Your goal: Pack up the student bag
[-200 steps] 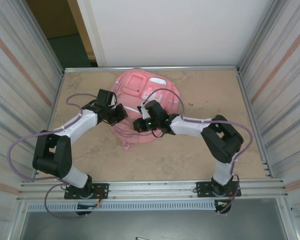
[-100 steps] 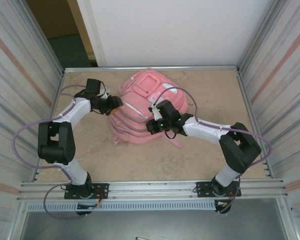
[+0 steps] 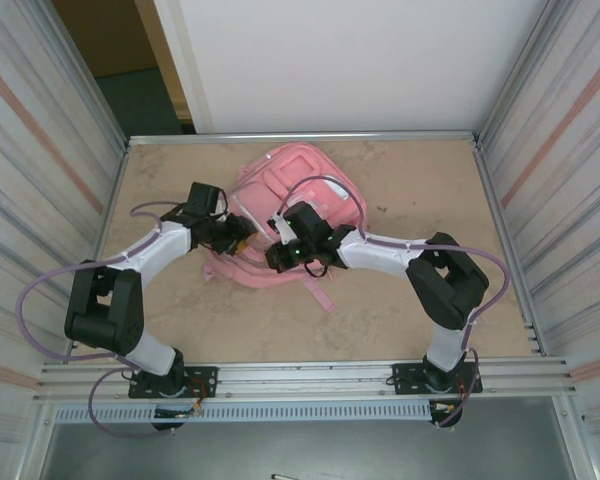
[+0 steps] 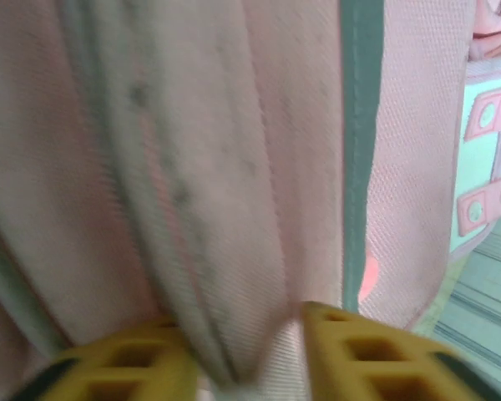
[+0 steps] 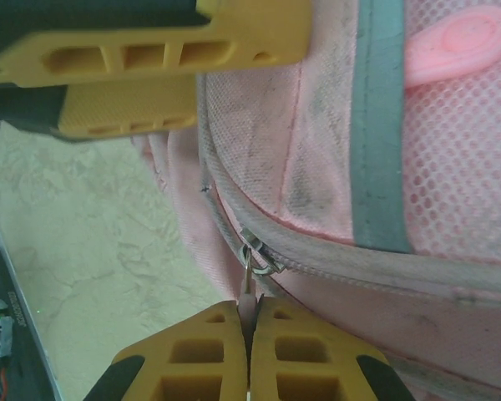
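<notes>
Between the fingers of both grippers: the pink student bag, lying on the table.
Fingers of the right gripper are pressed together on the metal zipper pull just above them. Fingers of the left gripper, narrow, are closing on a fold of the bag's fabric, close beside the right ones.

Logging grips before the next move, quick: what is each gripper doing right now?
Left gripper: closing on fabric of the student bag.
Right gripper: closed on the zipper pull.
</notes>
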You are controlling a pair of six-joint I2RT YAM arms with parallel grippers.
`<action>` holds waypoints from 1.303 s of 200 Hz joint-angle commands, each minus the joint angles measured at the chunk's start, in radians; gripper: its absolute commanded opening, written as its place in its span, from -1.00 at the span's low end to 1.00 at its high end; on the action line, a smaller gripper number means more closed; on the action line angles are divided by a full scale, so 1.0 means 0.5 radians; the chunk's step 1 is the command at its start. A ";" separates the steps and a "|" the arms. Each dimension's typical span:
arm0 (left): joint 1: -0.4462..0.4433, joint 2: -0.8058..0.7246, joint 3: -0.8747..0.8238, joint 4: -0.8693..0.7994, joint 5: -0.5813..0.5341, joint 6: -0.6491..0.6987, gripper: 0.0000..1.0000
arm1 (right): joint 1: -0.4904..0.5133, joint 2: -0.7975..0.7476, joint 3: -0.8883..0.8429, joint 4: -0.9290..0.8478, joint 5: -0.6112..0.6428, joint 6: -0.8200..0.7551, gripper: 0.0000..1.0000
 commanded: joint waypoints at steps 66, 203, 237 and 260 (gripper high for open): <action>0.117 0.029 0.093 -0.043 0.125 0.348 -1.00 | -0.396 -0.306 -0.471 -0.075 0.399 -0.220 -0.96; -0.178 -0.731 -0.208 0.303 -1.120 1.048 0.97 | -0.870 -1.606 -0.983 0.043 0.988 -0.348 0.99; -0.326 -0.880 -0.830 1.202 -1.642 1.680 0.97 | -1.090 -2.012 -1.377 0.567 1.091 -0.380 0.99; -0.345 -0.932 -1.066 1.462 -1.865 2.067 0.97 | -1.120 -2.011 -1.715 1.060 1.211 -0.725 0.99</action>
